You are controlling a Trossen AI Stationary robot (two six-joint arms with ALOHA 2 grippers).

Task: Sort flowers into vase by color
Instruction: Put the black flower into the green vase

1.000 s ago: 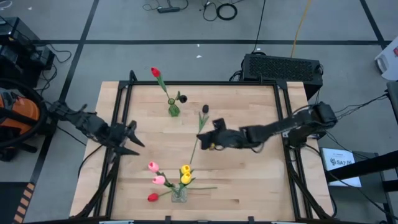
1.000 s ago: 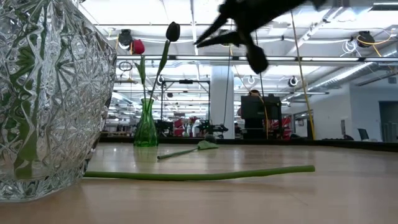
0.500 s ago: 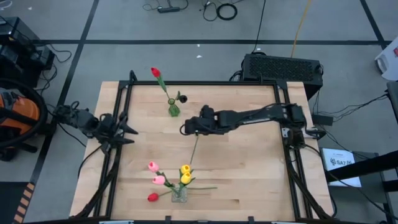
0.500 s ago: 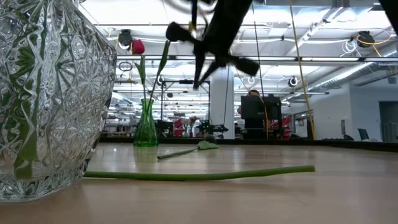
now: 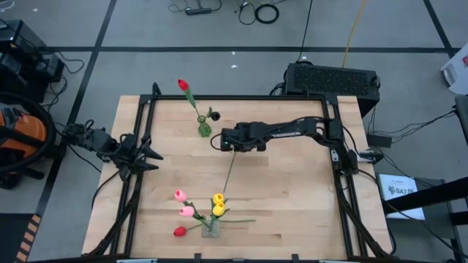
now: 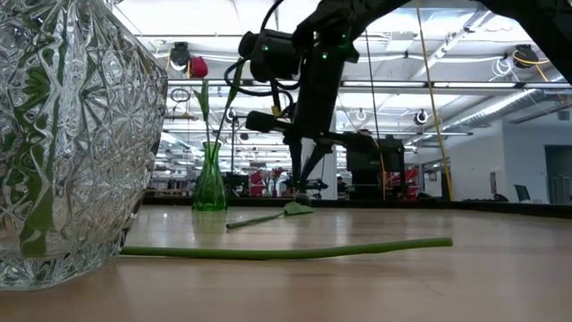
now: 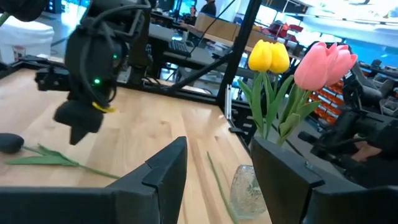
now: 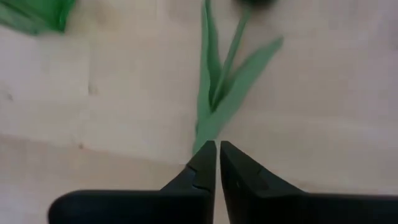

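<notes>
The right gripper [image 8: 217, 155] hangs nearly clenched, only a sliver between its fingertips, grasping nothing, right above the leaves of a dark-headed tulip [image 5: 230, 166] lying flat mid-worktop. Just beside it, near the far edge, a slim green glass vase [image 5: 204, 129] carries a red tulip [image 5: 183, 85] and a dark one. A cut-crystal vase [image 5: 210, 228] at the near edge holds pink and yellow tulips. The left gripper [image 5: 152, 155] waits released over the left edge of the light wooden worktop [image 5: 292, 204].

Yellow tulips [image 7: 268, 56] and a pink tulip [image 7: 323, 63] are showing bright. The small vase [image 6: 210, 182] is glowing green — the big vase [image 6: 71, 134] clear, diamond-cut.
</notes>
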